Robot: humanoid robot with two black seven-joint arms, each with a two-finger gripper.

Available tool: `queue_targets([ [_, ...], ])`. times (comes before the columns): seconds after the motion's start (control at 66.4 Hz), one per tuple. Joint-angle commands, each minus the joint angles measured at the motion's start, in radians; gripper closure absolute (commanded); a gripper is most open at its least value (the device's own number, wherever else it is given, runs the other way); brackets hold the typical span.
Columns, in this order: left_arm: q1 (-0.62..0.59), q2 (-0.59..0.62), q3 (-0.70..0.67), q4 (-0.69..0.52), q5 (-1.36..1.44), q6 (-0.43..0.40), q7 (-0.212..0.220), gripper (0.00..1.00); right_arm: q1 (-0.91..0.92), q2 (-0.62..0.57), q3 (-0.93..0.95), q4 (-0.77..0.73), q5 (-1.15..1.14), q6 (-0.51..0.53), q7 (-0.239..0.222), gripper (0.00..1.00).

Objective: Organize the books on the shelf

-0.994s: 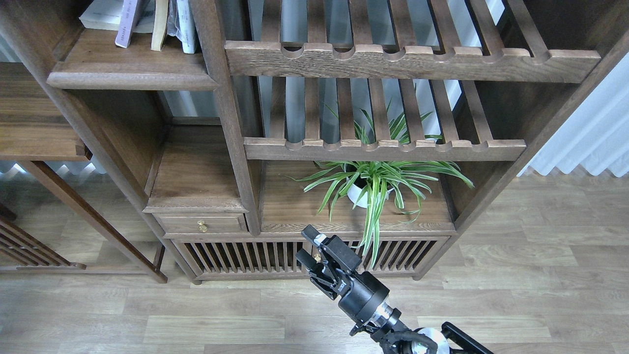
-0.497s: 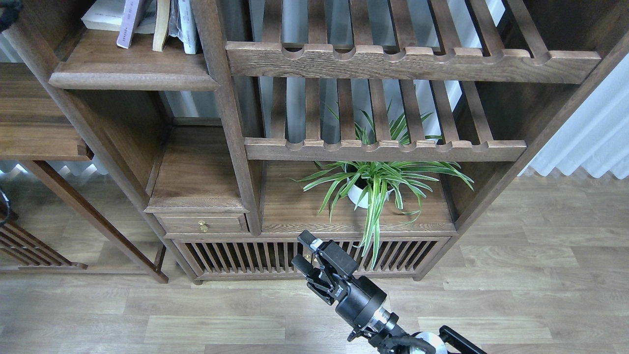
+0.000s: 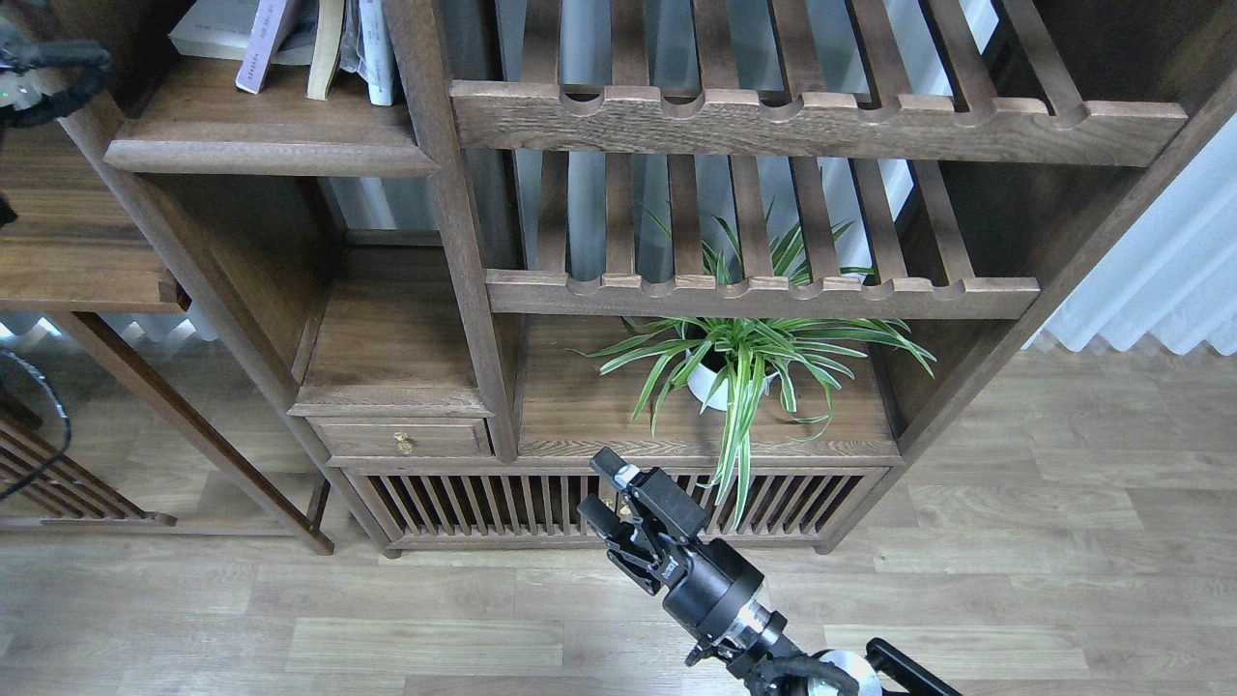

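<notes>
The books stand at the top left, cut off by the view's top edge. A lavender one (image 3: 265, 43) leans right, with a yellow-green one (image 3: 326, 48) and a white printed one (image 3: 373, 53) beside it. A pale book (image 3: 208, 29) lies flat behind them. No dark red book shows. They rest on the shelf (image 3: 261, 145), a solid dark-brown board with a rounded front edge. My right gripper (image 3: 597, 485) is open and empty, low in front of the cabinet base, far below the books. Only a cabled part of my left arm (image 3: 43, 72) shows at the top left; its gripper is out of view.
Two slatted racks with scalloped rails (image 3: 812, 121) (image 3: 763, 295) fill the right bay. A potted spider plant (image 3: 739, 362) stands on the lower board just behind my right gripper. A small drawer with a brass knob (image 3: 403, 443) is at lower left. A side table (image 3: 77, 280) is at the left.
A cabled part of my left arm has come into view at the top left. My right gripper has stayed in place, still open.
</notes>
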Motion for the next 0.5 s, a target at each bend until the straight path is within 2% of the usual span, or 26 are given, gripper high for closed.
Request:
queue_targets([
  [0.0,0.003,-0.009,0.0,-0.002,-0.003,0.0,-0.056,0.4,0.0,0.0,0.001,0.0,0.001,0.0,0.001,0.01],
  [0.12,0.004,-0.016,0.0,-0.002,-0.028,0.0,-0.089,0.35,0.0,0.0,0.001,0.0,0.001,0.0,0.002,0.01],
  [0.241,0.006,-0.016,-0.005,-0.012,-0.084,0.0,-0.09,0.29,0.0,0.0,0.001,0.0,0.003,0.0,0.002,0.01],
  [0.407,0.027,-0.013,-0.019,-0.046,-0.235,0.0,-0.089,0.27,0.0,0.0,0.003,0.0,0.003,0.0,0.002,0.01],
  [0.482,0.055,-0.003,-0.02,-0.097,-0.307,0.0,-0.084,0.24,0.0,0.0,0.003,0.0,0.003,0.0,0.004,0.01],
])
